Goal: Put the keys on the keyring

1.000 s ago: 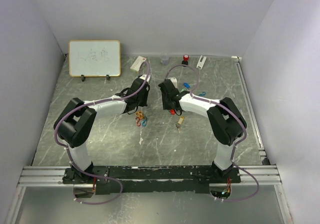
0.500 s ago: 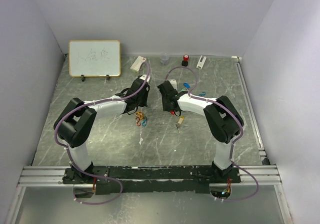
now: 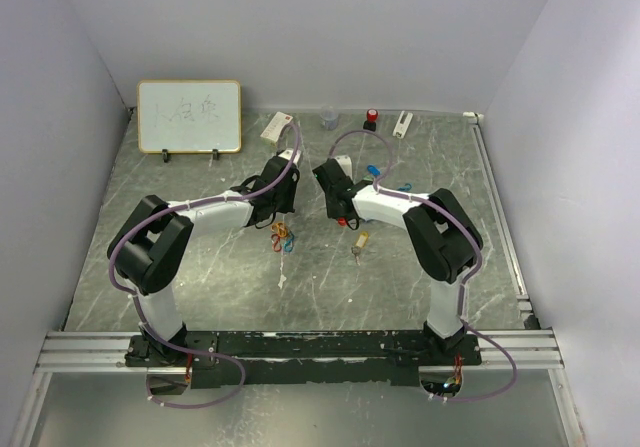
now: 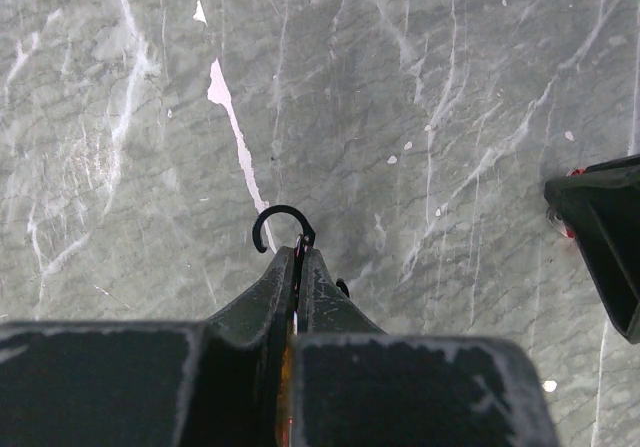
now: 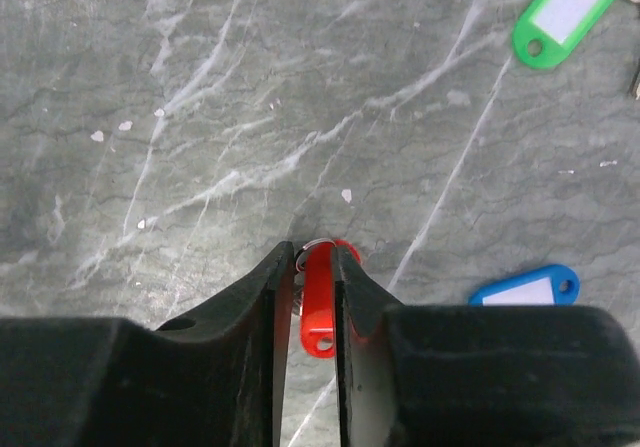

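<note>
Right hand (image 5: 305,253) near green tag (image 5: 572,12), blue tag (image 5: 528,288)

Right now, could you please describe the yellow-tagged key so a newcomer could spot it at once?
On the grey table, find the right gripper near the middle. Just nearer the arm bases is the yellow-tagged key, lying free; the neighbouring red tag is between the gripper's fingers.

Far left on the worktop (image 3: 230,277), against the back wall: whiteboard (image 3: 189,116). In the middle, facing and apart: left pincer (image 4: 300,260), hook (image 4: 283,225) between its fingertips; right pincer (image 5: 305,267), tagged key (image 5: 318,302) between its own. Just before the left pincer: clips (image 3: 283,237). Right of the right pincer, flat on the worktop: second key tag (image 5: 525,289), third key tag (image 5: 570,12).
</note>
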Action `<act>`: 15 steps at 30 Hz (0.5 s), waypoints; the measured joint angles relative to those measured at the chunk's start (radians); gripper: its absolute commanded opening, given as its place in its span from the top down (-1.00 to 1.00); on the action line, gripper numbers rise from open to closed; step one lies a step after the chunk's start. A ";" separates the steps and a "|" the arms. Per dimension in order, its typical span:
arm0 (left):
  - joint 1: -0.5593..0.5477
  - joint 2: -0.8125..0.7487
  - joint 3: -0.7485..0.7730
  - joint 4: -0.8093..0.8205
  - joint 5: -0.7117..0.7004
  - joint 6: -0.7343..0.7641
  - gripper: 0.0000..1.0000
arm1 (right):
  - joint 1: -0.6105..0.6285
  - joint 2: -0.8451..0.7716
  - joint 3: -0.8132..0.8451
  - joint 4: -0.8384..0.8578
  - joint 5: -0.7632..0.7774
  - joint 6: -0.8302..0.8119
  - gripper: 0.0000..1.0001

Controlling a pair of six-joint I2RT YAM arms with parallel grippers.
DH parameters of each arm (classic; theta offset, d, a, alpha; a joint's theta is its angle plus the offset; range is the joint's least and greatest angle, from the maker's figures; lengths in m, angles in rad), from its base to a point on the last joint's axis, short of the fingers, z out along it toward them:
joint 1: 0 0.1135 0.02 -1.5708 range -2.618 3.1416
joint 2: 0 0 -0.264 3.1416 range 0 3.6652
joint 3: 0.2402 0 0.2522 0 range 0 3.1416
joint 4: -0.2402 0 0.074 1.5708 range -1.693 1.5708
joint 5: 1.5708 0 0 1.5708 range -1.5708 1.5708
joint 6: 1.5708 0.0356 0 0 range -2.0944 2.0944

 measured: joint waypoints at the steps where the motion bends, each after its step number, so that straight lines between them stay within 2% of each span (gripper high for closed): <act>1: 0.000 0.000 0.000 0.000 0.000 0.000 0.86 | 0.000 0.003 0.003 0.002 0.003 -0.003 0.65; 5: 0.000 0.000 0.000 0.000 0.000 0.000 0.87 | 0.000 0.007 0.005 0.027 0.013 -0.017 0.77; 9: 0.000 0.000 0.000 0.000 0.000 0.000 0.86 | 0.000 0.007 -0.013 0.079 0.010 -0.057 0.79; 12: 0.000 0.000 0.000 0.000 -0.001 0.000 0.86 | 0.000 0.006 -0.031 0.122 0.001 -0.092 0.68; 15: 0.000 0.000 0.000 0.000 -0.001 0.000 0.86 | 0.000 -0.007 -0.065 0.174 -0.020 -0.121 0.42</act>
